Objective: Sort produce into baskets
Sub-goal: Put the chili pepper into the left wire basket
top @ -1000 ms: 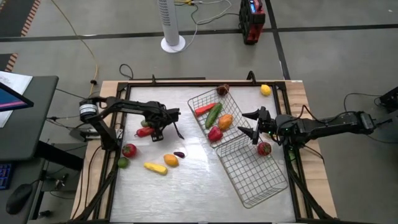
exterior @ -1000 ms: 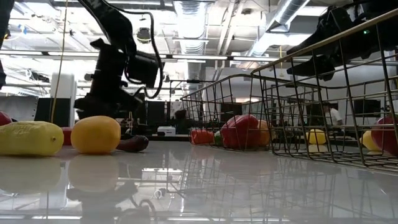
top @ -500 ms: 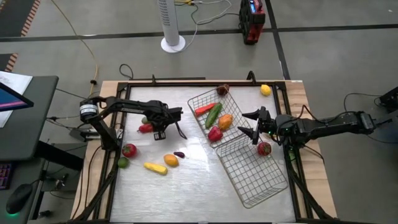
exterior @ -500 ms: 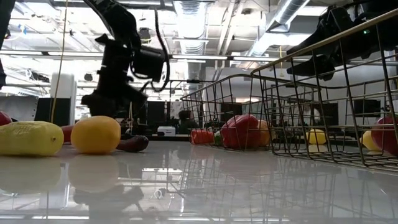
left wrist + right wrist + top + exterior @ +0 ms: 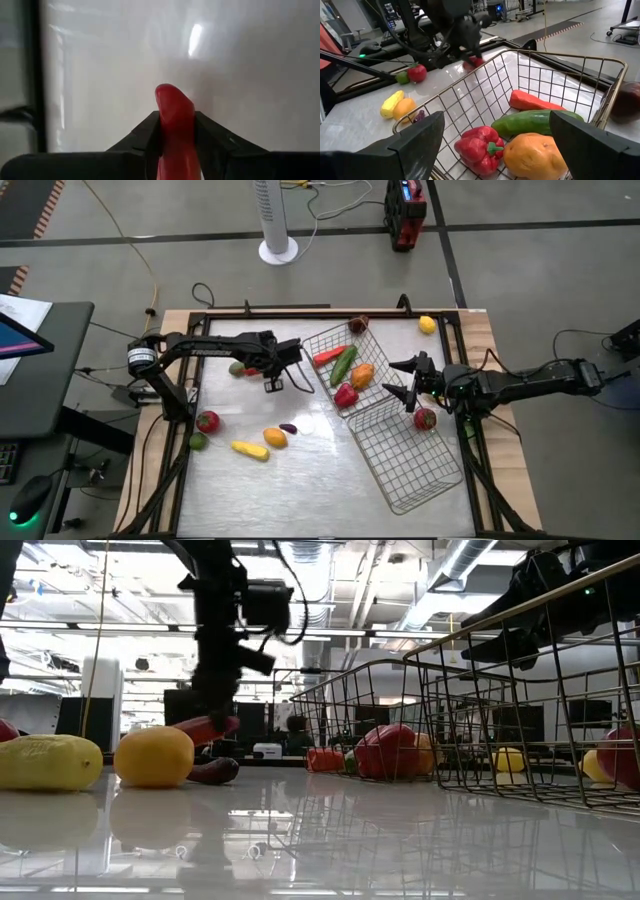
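Note:
My left gripper (image 5: 250, 368) is shut on a long red pepper (image 5: 172, 107), left of the baskets; in the low view the pepper (image 5: 205, 728) hangs above the table. The far wire basket (image 5: 318, 340) holds a red bell pepper (image 5: 477, 145), a cucumber (image 5: 535, 121), an orange piece (image 5: 535, 157) and a long red piece (image 5: 532, 101). The near basket (image 5: 405, 465) adjoins it. My right gripper (image 5: 408, 383) stands open above where the two baskets meet, touching nothing. My left gripper pinches the red pepper between its two fingers (image 5: 210, 137), across its length, with the rounded tip (image 5: 170, 95) sticking out past the fingertips. The fingers come from above, pointing down. The pepper hangs clear of the table, tilted.
Loose on the table's near left lie a tomato (image 5: 207, 421), a green piece (image 5: 198, 441), a yellow piece (image 5: 250, 450), an orange one (image 5: 275, 438) and a small purple one (image 5: 288, 428). A lemon (image 5: 427, 325) lies far right, and a red fruit (image 5: 426, 418) sits at the near basket's right side.
My left gripper has shut on the red pepper and taken it up off the table. It has then carried it up and toward the far edge, a little nearer the baskets. My right arm has kept still.

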